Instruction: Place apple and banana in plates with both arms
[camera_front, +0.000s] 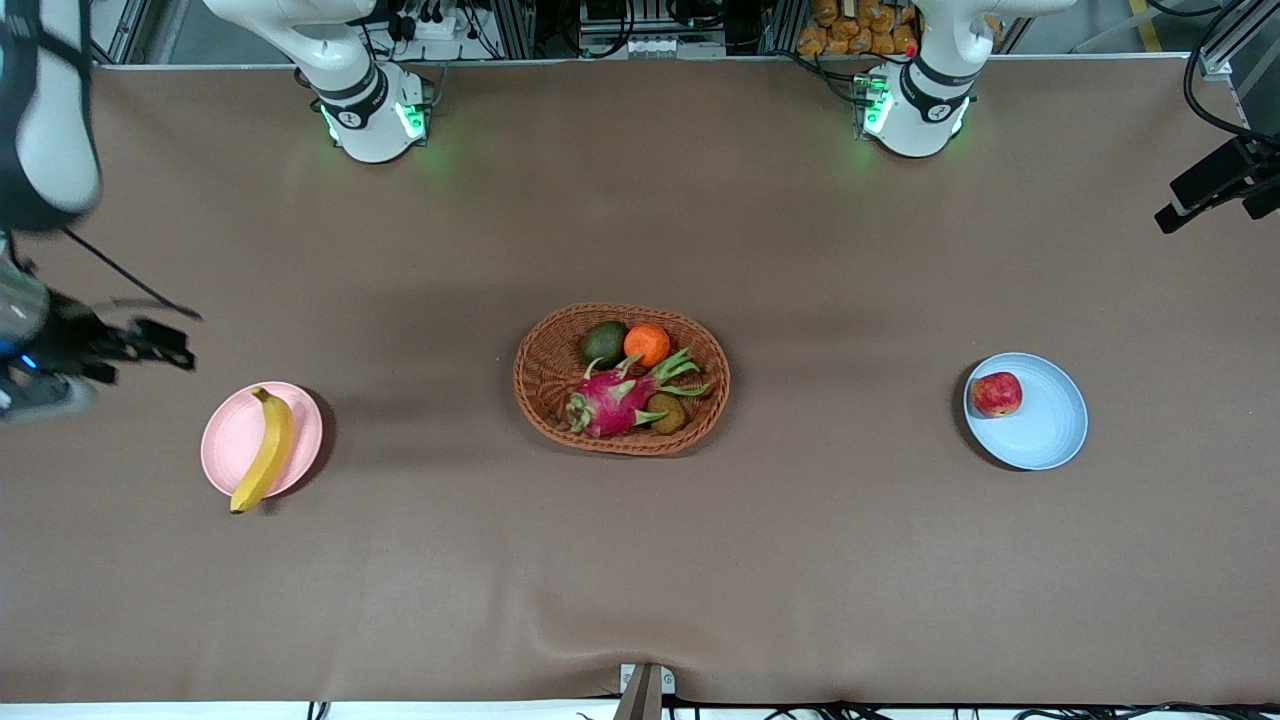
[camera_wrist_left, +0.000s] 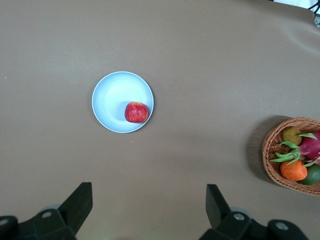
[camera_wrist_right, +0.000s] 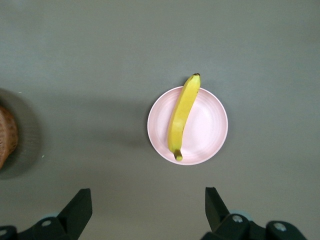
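The yellow banana (camera_front: 265, 450) (camera_wrist_right: 182, 116) lies across the pale pink plate (camera_front: 228, 440) (camera_wrist_right: 210, 125) toward the right arm's end of the table, its tip overhanging the rim. The red apple (camera_front: 996, 394) (camera_wrist_left: 136, 112) sits in the light blue plate (camera_front: 1045, 425) (camera_wrist_left: 112, 97) toward the left arm's end. My right gripper (camera_front: 178, 347) (camera_wrist_right: 148, 192) hangs open and empty high above the table beside the pink plate. My left gripper (camera_wrist_left: 149, 190) is open and empty too, raised well above the table, and shows as a dark shape (camera_front: 1215, 185) at the table's end.
An oval brown wicker basket (camera_front: 545, 375) (camera_wrist_left: 272, 155) stands mid-table with a pink dragon fruit (camera_front: 610, 400), an orange (camera_front: 647, 344) and dark green and brown fruits. Bare brown tabletop lies between the basket and each plate.
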